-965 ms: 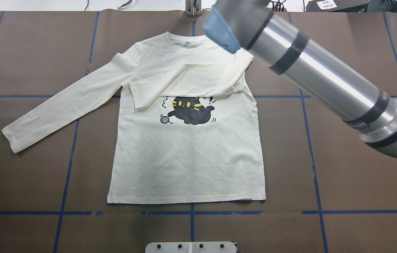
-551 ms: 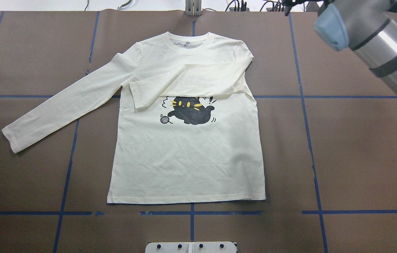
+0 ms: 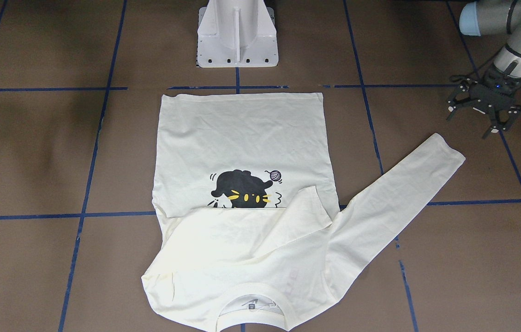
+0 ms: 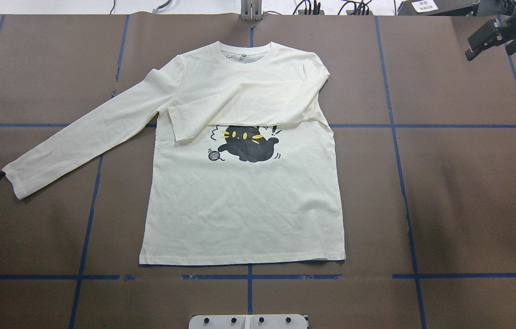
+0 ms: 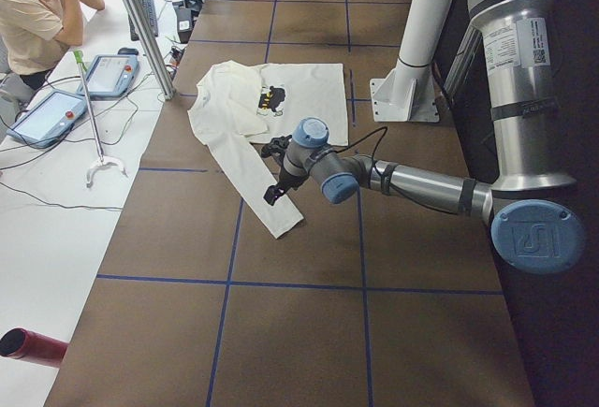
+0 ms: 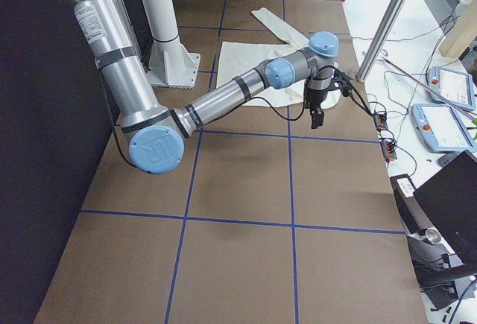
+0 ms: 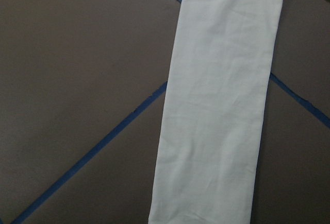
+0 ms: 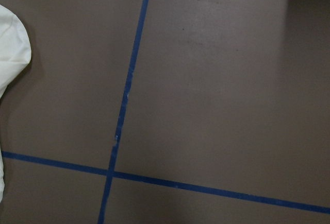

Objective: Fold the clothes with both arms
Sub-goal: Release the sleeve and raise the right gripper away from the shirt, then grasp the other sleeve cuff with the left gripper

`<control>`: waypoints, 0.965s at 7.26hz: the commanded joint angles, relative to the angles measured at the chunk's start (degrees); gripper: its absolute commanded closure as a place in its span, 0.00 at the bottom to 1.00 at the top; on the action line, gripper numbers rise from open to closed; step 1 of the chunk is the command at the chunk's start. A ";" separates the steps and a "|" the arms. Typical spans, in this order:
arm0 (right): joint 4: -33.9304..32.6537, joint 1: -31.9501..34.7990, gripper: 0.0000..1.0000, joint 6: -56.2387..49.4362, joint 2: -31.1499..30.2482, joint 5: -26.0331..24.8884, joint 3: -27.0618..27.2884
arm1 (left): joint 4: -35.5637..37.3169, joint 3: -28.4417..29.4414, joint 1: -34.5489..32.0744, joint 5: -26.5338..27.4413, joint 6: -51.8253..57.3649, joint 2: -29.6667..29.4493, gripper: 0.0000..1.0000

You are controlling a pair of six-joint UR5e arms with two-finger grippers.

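The cream long-sleeved T-shirt (image 4: 244,205) lies flat and front-up in the middle of the brown table (image 4: 459,183), which is crossed by blue tape lines (image 4: 404,192); its ribbed collar (image 4: 248,52) points away from the robot and its straight hem (image 4: 239,260) lies toward the white pedestal base (image 3: 237,37); the body is smooth, with only faint creases. The sleeve on the robot's right side (image 4: 248,105) is folded across the chest, and its cuff ends near the opposite armpit; it covers the top edge of the black cat print (image 4: 248,146), whose yellow eyes and whiskers show just under the fold, with a small yarn ball (image 4: 213,155) beside it. The other sleeve (image 4: 84,137) stretches out diagonally toward the robot's left, flat on the table; its cuff (image 4: 13,180) is just beside the left gripper (image 3: 477,117). That gripper hangs over bare table with its black fingers spread apart and nothing between them. The right gripper (image 4: 491,41) is over the far right corner of the table, well apart from the shirt; its fingers are apart.
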 commanded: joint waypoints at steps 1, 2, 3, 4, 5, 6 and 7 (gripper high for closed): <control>0.12 0.34 0.00 -0.74 -2.76 0.17 2.60 | -2.29 3.34 5.63 6.03 -0.20 0.74 0.00; 0.12 0.34 0.00 -0.74 -2.85 0.17 2.60 | -8.57 7.97 6.00 6.58 -0.73 0.66 0.01; 0.12 0.34 0.00 -0.74 -2.94 0.08 2.60 | -13.33 10.89 6.87 6.59 -2.82 0.57 0.01; 0.21 0.34 0.00 -0.74 -2.94 0.08 2.60 | -13.82 11.18 7.93 6.59 -3.28 0.48 0.01; 0.12 0.34 0.00 -0.74 -2.94 0.08 2.60 | -13.91 11.18 8.81 6.59 -3.54 0.31 0.01; 0.12 0.34 0.00 -0.74 -2.94 0.08 2.60 | -13.82 11.27 9.60 6.67 -4.07 0.04 0.01; 0.12 0.43 0.00 -0.74 -2.94 -0.01 2.60 | -13.82 11.27 9.96 6.59 -4.07 0.04 0.02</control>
